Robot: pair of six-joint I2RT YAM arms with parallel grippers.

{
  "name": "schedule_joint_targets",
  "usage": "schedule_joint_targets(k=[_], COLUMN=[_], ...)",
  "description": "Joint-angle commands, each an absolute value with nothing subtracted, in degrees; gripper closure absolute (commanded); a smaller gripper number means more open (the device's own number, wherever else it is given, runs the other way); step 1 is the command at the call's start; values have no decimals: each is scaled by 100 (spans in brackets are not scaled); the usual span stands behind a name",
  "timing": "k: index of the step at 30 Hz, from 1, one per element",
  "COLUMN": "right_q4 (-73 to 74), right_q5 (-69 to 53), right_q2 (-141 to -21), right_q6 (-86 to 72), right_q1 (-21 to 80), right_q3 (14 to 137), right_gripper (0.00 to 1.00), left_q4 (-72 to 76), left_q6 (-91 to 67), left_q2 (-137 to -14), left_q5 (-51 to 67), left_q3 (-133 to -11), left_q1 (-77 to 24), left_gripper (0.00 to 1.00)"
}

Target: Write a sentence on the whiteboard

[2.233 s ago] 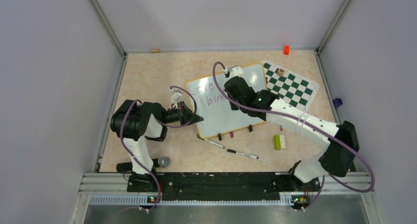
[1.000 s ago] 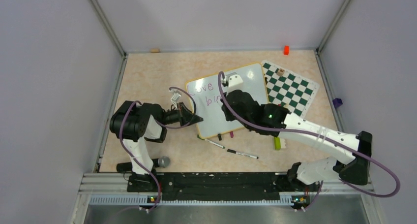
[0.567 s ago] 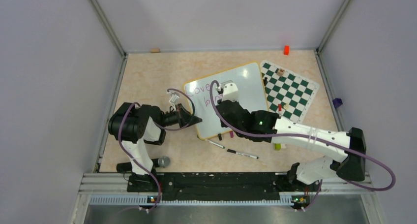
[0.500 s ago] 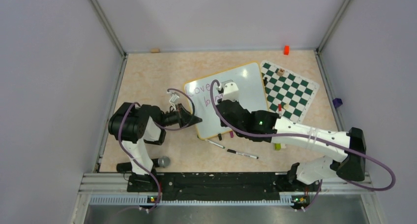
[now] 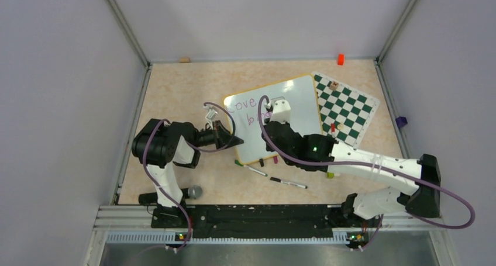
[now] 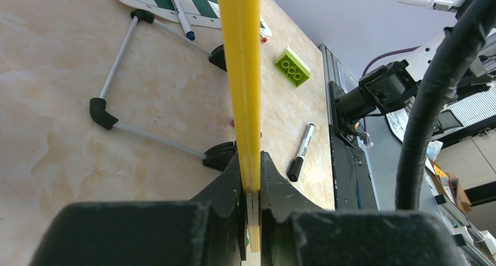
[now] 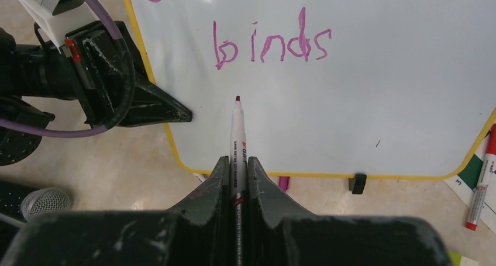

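Right hand (image 7: 237,159) pinches the pen (image 7: 237,125) | left hand (image 6: 250,172) clamps the whiteboard (image 7: 380,114) edge | step: sentence (image 7: 272,47) reaches "binds", more to write | next: likely press tip underneath

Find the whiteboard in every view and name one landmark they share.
Top external: whiteboard at centre, left of the chess mat.
Left wrist: edge-on, its yellow frame running up the middle.
Right wrist: fills the upper picture, "binds" written on it.
Shared landmark: the left gripper clamped on that frame.
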State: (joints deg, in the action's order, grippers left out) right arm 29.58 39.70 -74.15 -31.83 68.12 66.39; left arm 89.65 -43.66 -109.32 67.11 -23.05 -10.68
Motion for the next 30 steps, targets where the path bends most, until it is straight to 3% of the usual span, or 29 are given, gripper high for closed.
schedule_joint_targets(k=[1,13,30], right_q4=[2835,2604,2895], right_q5=[4107,3914,4055], right_q2=[-7115,-7370,-8762], right_q6=[-3308,-3032,-3175], right_q1=[6834,6836,6832], right_q3=[6569,6578,7408], right_gripper=[100,100,100], left_q4=[9277,9272,9279], left_q6=[-4068,-4100,-4082], left_q2=[-11106,-11161,-11194], left_q5=[7391,7458,7486], left_q3=[-2337,-2420,-2441], left_q1=[-1239,-1260,-1283], left_gripper=[100,100,100])
